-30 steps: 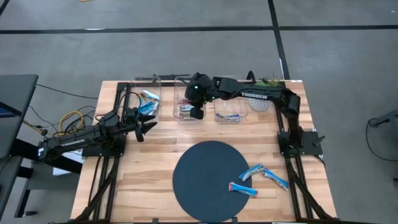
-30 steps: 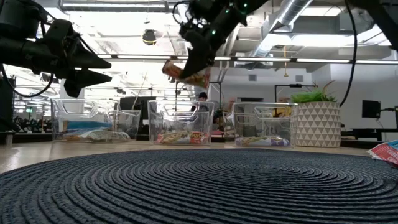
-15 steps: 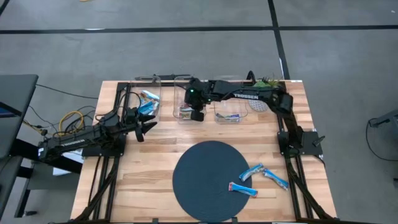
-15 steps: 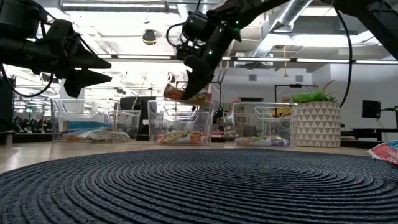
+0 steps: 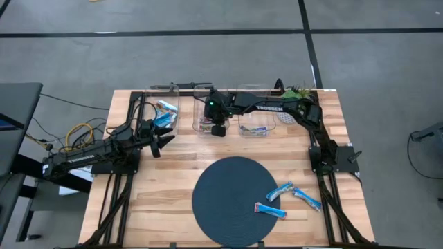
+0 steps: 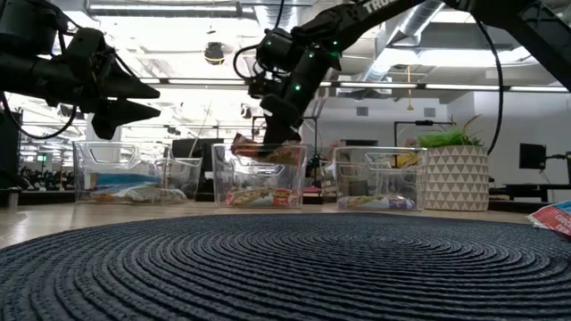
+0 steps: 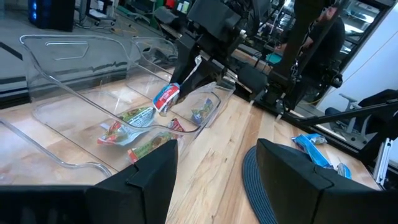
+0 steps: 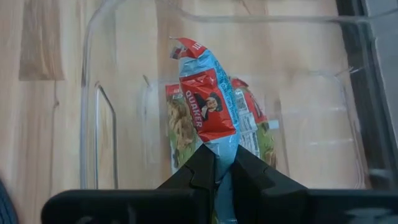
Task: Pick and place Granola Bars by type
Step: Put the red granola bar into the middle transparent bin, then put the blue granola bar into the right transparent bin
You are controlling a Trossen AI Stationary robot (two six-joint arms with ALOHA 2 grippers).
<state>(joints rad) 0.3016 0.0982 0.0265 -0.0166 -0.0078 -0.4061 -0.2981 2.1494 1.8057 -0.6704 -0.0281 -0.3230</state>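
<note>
From above, the right gripper (image 5: 219,128) sits over the middle bin (image 5: 208,111), its load hidden; three bars (image 5: 287,198) lie on or beside the round mat (image 5: 221,207).

Level with the counter, a multicoloured bar (image 6: 263,153) hangs at the bin's rim below those fingers.

The right wrist view shows the fingers (image 8: 198,169) pinching that bar's end.

The left gripper (image 5: 163,140) hovers apart, fingers spread.

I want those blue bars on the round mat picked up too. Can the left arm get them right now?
Probably yes: the open left gripper holds nothing, and no object lies between it and the blue-wrapped granola bars on the dark round woven mat. It's a long reach, though.
</note>
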